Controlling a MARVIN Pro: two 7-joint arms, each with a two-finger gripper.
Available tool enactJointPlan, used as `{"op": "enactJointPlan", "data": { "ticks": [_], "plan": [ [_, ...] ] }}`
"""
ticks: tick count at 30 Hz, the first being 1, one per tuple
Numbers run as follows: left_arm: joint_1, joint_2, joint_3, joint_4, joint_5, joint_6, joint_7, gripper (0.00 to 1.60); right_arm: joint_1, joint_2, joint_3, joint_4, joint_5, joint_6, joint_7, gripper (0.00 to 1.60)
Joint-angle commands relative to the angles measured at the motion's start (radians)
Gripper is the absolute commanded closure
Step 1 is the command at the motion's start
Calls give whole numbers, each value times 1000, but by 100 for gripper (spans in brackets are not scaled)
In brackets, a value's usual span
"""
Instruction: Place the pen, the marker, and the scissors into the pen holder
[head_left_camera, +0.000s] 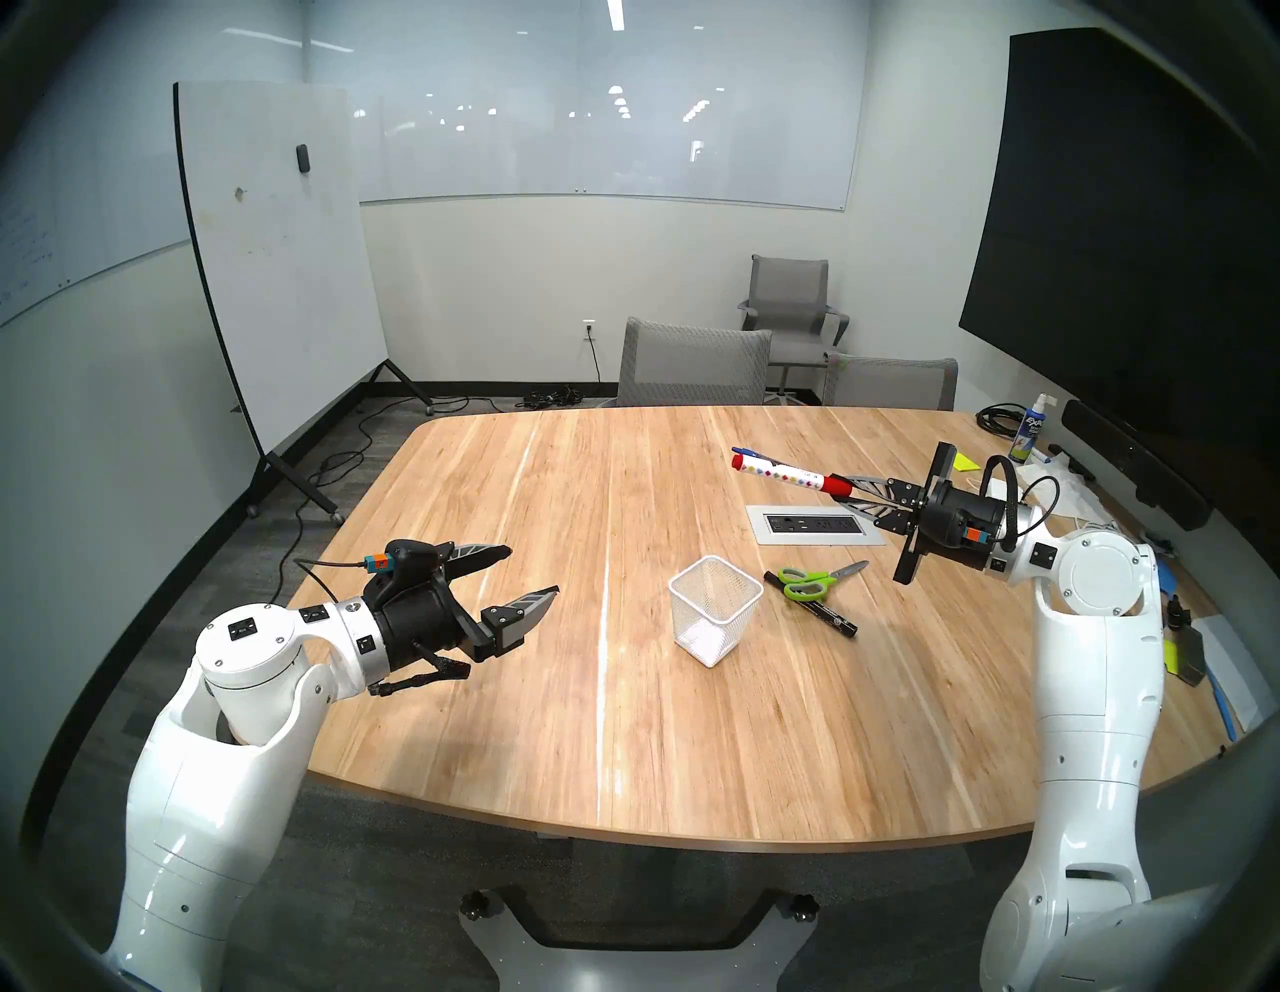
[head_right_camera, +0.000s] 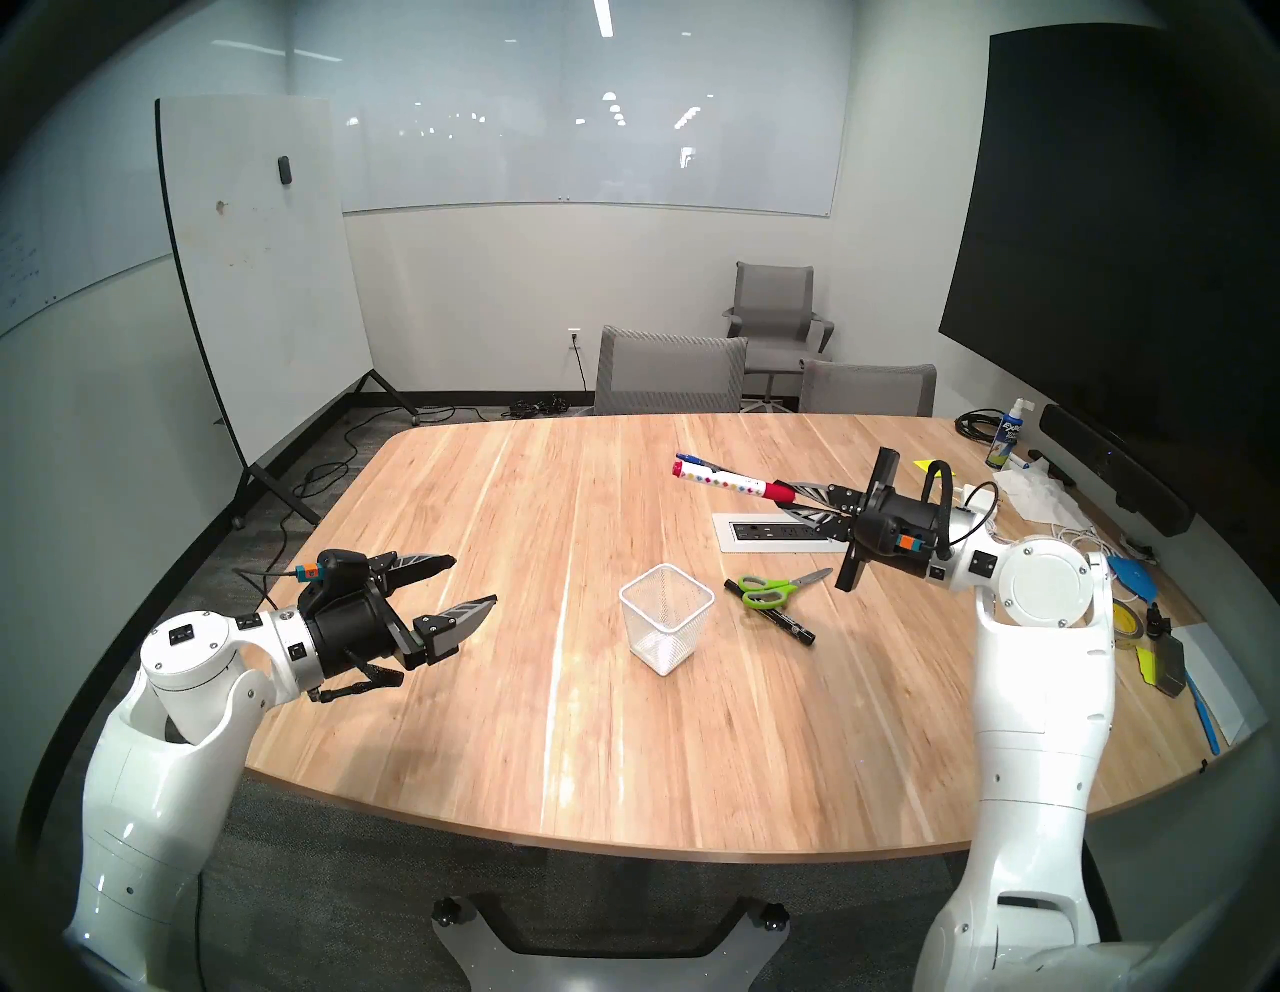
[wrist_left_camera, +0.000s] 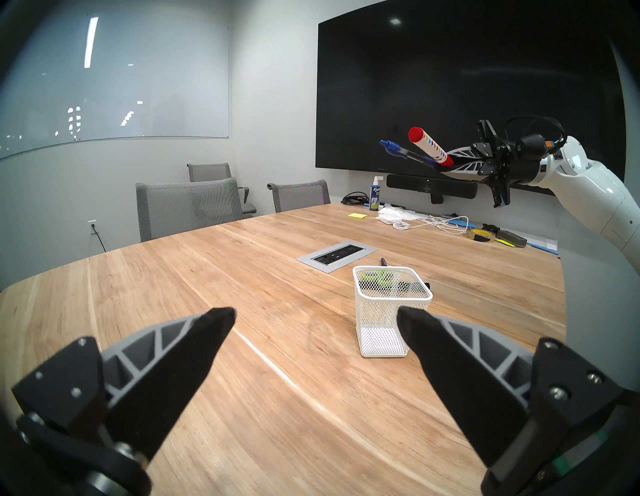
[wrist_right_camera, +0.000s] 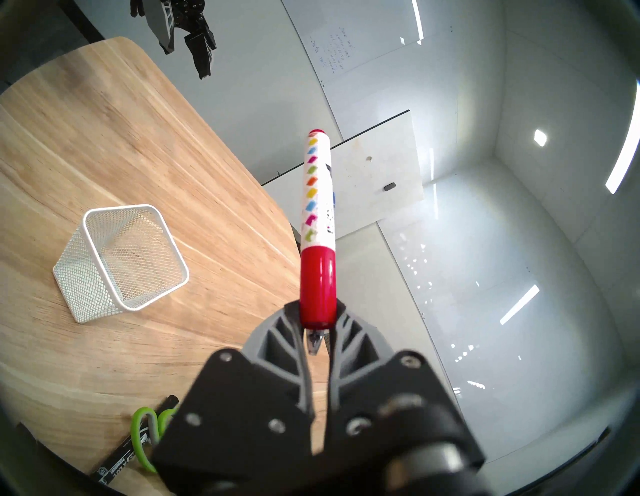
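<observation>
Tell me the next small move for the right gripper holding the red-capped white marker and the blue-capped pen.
Probably carry the right gripper above the white wire-mesh pen holder and tip it downward: the red-capped white marker and blue-capped pen are held nearly level, away from the empty holder.

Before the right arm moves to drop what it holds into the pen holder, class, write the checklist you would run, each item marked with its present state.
1. Right gripper shut on the white red-capped marker: ok.
2. Pen clamped in the same grip: it sticks out alongside, but how firmly cannot tell.
3. Pen holder upright, opening free: ok.
4. Held items above the holder: not ok, they are off to its far right.
5. Held items pointing down: not ok, nearly level.
6. Left gripper open, clear of the holder: ok.
</observation>
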Motion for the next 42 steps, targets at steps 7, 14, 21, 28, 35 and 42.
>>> {"op": "enactJointPlan", "data": {
  "ticks": [7,14,21,28,35,42],
  "plan": [
    [-1,1,-1,-15,1,0,0,0,-4,69,-25,21,16,-56,1,160],
    [-1,1,-1,-15,1,0,0,0,-3,97,-49,19,26,-46,-16,160],
    [-1,1,-1,-15,1,0,0,0,-14,117,-63,1,22,-53,-25,160],
    [-1,1,-1,-15,1,0,0,0,-26,145,-71,-6,22,-76,-38,160],
    [-1,1,-1,-15,1,0,0,0,-27,168,-84,2,16,-85,-49,160],
    [-1,1,-1,-15,1,0,0,0,-39,184,-100,-10,3,-98,-67,160]
  ]
}}
